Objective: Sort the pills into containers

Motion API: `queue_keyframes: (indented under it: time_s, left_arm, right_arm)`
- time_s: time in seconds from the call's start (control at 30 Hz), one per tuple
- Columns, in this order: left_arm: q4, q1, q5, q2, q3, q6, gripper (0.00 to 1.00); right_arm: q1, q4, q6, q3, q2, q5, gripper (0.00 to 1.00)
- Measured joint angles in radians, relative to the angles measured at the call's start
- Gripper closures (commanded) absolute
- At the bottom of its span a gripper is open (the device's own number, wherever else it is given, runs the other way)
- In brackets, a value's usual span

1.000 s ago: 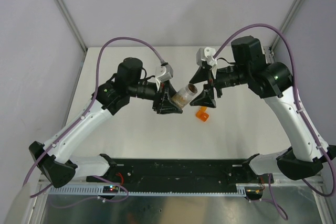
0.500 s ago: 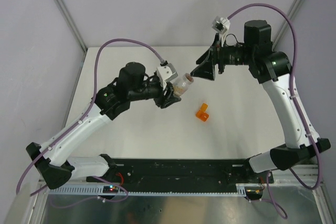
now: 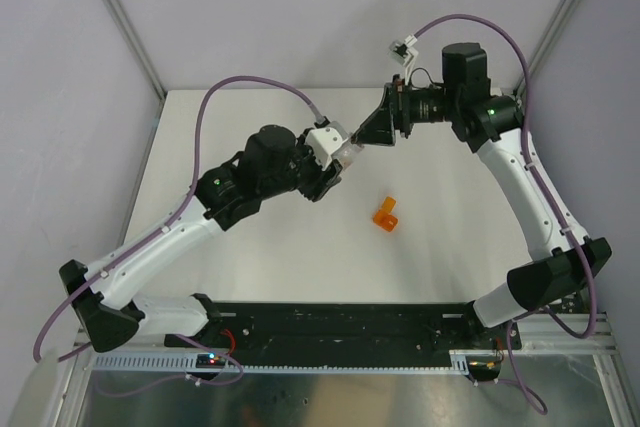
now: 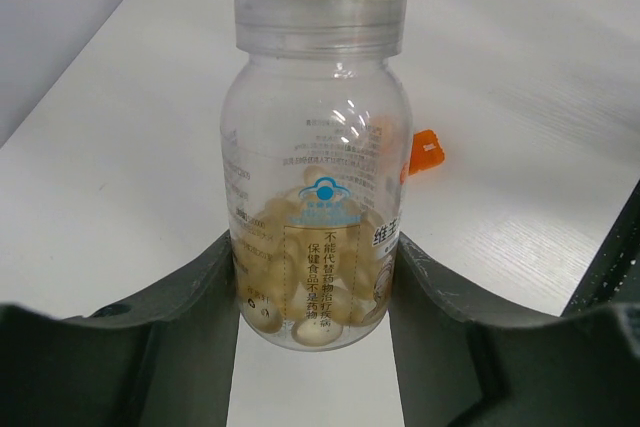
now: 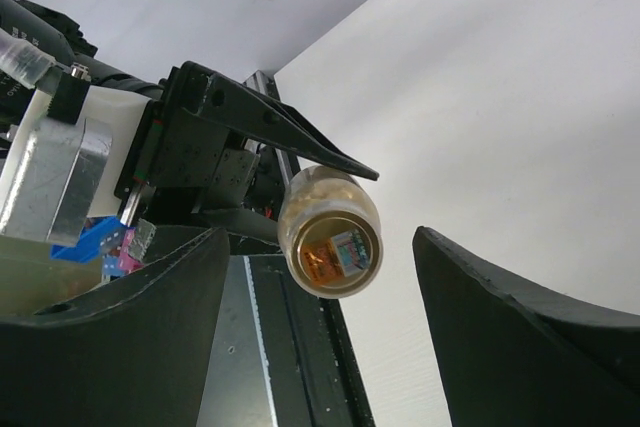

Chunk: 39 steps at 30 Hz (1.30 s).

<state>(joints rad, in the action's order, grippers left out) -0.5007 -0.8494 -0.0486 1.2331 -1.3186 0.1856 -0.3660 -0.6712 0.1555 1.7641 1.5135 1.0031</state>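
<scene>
— Where are the pills (image 4: pixel 305 292)?

— In a clear pill bottle (image 4: pixel 318 162). They are pale tan and heaped in its lower half. I can see none loose on the table (image 3: pixel 460 247).

— Who has the bottle?

— The left gripper (image 3: pixel 335 165). In the left wrist view its two dark fingers (image 4: pixel 205 307) press against the lower sides of the bottle, one on each side, closed as far as the bottle allows. The clear cap (image 4: pixel 320 15) is on, at the top of that frame, and a printed label (image 4: pixel 325 237) faces the camera.

— Where does that sit from above?

— Just right of centre in the upper half of the overhead view, with the capped end pointing up and to the right.

— And the right gripper (image 3: pixel 363 137)?

— It holds nothing. In the right wrist view its fingers are spread wide at the lower left and lower right corners, and the bottle shows end-on between them in the middle of the frame, apart from both. From above its tips are just beside the cap. I cannot tell whether they touch it.

— Is the bottle resting on the table?

— In the right wrist view it looks held clear of the surface.

— The container?

— A small orange two-cell box (image 3: pixel 386 215) lies on the white table, slightly right of centre in the overhead view, below both grippers and apart from them. It also peeks out at the right of the bottle in the left wrist view. Whether anything is in its cells is too small to tell.
</scene>
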Motion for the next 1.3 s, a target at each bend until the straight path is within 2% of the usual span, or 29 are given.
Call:
queue_keyframes:
  time_s: [0.33, 0.47, 0.63, 0.8, 0.93, 1.1, 1.23, 1.3]
  left_arm:
    - [0.000, -0.011, 0.058, 0.008, 0.000, 0.008, 1.00]
    - [0.000, -0.012, 0.064, 0.008, 0.000, 0.008, 1.00]
    - [-0.004, -0.013, 0.064, 0.006, 0.000, 0.008, 1.00]
    - [-0.023, -0.005, 0.026, 0.003, 0.000, 0.005, 1.00]
    - [-0.045, 0.047, -0.123, -0.005, 0.000, -0.012, 1.00]
    - [-0.049, 0.132, -0.449, -0.014, 0.000, -0.048, 1.00]
    - [-0.048, 0.158, -0.697, -0.029, 0.000, -0.079, 1.00]
    - [-0.048, 0.161, -0.803, -0.037, 0.000, -0.084, 1.00]
  right_arm:
    - [-0.032, 0.011, 0.002, -0.021, 0.024, 0.000, 0.41]
    - [-0.034, 0.011, -0.003, -0.024, 0.027, -0.001, 0.54]
    - [-0.034, 0.011, -0.022, -0.027, 0.029, -0.003, 0.77]
    - [-0.041, -0.007, -0.074, -0.027, 0.028, 0.003, 0.90]
    - [-0.047, -0.061, -0.175, -0.018, 0.023, 0.031, 0.93]
    - [-0.068, -0.158, -0.360, 0.004, -0.032, 0.056, 0.91]
    - [-0.140, -0.272, -0.533, 0.067, -0.092, 0.024, 0.88]
    - [-0.190, -0.327, -0.608, 0.098, -0.126, -0.014, 0.83]
